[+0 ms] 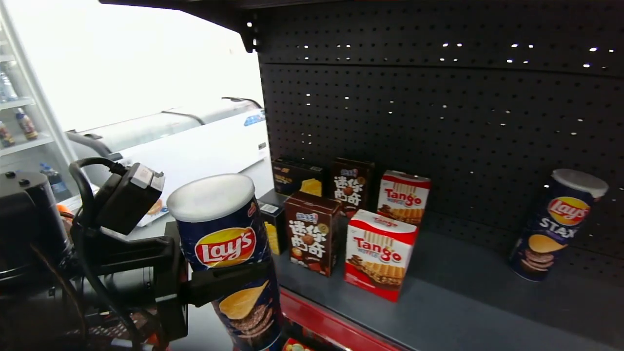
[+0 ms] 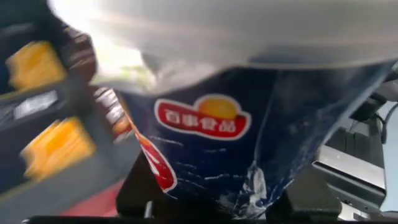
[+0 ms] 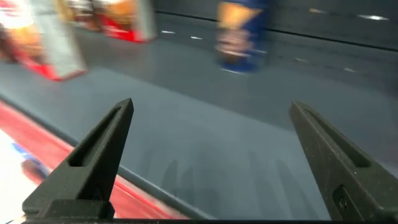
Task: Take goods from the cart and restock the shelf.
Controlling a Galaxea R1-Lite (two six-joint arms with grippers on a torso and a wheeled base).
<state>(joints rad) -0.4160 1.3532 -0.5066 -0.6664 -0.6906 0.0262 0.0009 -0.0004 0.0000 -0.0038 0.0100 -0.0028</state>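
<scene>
So, left gripper (image 1: pixel 229 282): fingers clamped the upright chip can (image 1: pixel 222 229), just before the shelf's (image 1: pixel 463 302) front edge
Right gripper (image 3: pixel 211 106): fingers stood wide over the shelf
Second can (image 1: pixel 555 224): stood at the shelf's back

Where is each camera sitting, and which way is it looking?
Head view: on the head, looking forward and down at the shelf; the left hand holds a chip can.
Left wrist view: on the left wrist, close up against the chip can.
Right wrist view: on the right wrist, facing along the shelf; the open right hand shows.
Shared: head and right wrist views both show the second can.
</scene>
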